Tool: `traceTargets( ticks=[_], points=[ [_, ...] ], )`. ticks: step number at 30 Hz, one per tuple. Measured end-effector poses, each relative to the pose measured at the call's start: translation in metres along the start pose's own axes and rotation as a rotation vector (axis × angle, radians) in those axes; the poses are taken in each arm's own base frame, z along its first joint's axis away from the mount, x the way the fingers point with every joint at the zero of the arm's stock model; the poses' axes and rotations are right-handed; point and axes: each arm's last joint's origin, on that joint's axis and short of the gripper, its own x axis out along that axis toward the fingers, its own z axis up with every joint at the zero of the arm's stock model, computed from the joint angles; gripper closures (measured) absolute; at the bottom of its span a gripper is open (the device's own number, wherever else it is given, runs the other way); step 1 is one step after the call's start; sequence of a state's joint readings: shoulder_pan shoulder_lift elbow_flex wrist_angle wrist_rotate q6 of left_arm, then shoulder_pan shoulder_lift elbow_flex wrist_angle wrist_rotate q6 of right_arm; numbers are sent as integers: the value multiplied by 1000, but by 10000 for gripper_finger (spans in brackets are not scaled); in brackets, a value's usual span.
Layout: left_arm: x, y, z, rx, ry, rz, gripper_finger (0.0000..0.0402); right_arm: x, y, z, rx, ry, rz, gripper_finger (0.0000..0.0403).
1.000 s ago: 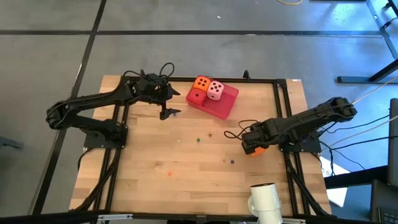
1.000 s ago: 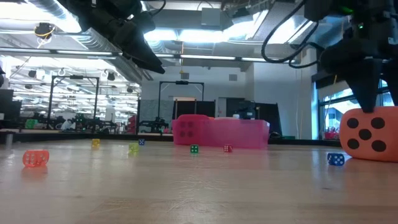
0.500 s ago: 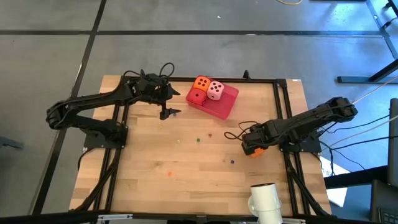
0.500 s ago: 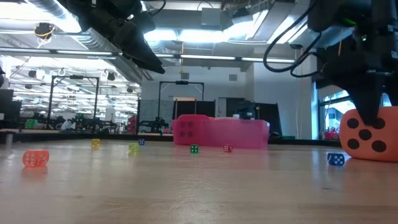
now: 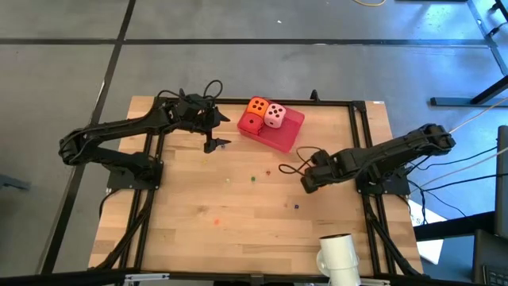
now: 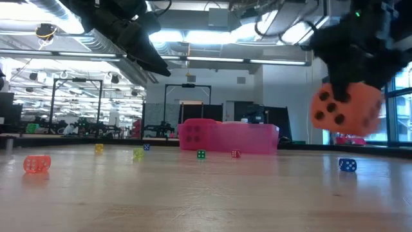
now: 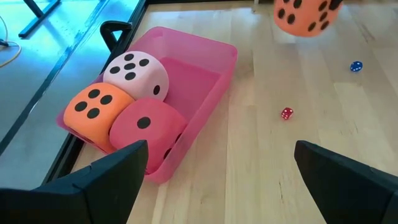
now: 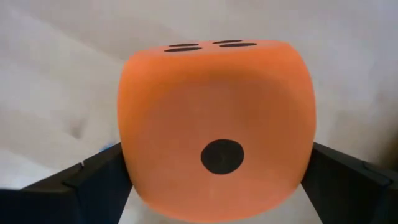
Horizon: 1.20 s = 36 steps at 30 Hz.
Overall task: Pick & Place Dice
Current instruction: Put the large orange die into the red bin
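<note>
Right pincer [image 5: 306, 181], on an arm stretched low across the table [image 5: 238, 214] from its right edge, clamps an orange die [image 6: 346, 109] between both fingers and holds it clear of the wood, to the right of the pink tray [image 5: 287, 133] and nearer the camera in the low view. Left pincer [image 5: 211, 145], fingers spread wide and empty, hangs above the table just left of the tray on a raised, bent arm. The tray holds three dice: a second orange die [image 5: 257, 106], a pale pink die [image 5: 275, 116] and a red die [image 5: 251, 122], packed together at its left end. Tiny coloured dice [image 5: 254, 178] lie scattered on the wood in front of the tray. Beyond the table, a bright, open workshop with ceiling lights and racks.
</note>
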<state>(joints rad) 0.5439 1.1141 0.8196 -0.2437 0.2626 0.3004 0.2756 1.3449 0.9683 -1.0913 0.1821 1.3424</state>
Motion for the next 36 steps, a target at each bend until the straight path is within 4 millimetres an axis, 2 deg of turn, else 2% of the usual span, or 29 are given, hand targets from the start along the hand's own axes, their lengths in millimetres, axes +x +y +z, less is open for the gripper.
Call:
traceTargets(
  ticks=[7,11,18,22,27,32,36],
  points=[
    [0,0,0,0,0,0,2,-30,16,24,-223,-485,-13,2],
    [0,0,0,0,0,0,2,-33,28,42,-338,-607,31,3],
    [0,0,0,0,0,0,2,-23,34,82,-611,-601,50,3],
    [0,0,0,0,0,0,2,-6,31,109,-672,-572,17,3],
    [0,0,0,0,-1,0,2,23,25,140,-734,-458,92,3],
    [0,0,0,0,0,0,2,40,21,158,-758,-421,98,3],
    [0,0,0,0,0,0,2,41,19,166,-775,-448,120,3]
  ],
)
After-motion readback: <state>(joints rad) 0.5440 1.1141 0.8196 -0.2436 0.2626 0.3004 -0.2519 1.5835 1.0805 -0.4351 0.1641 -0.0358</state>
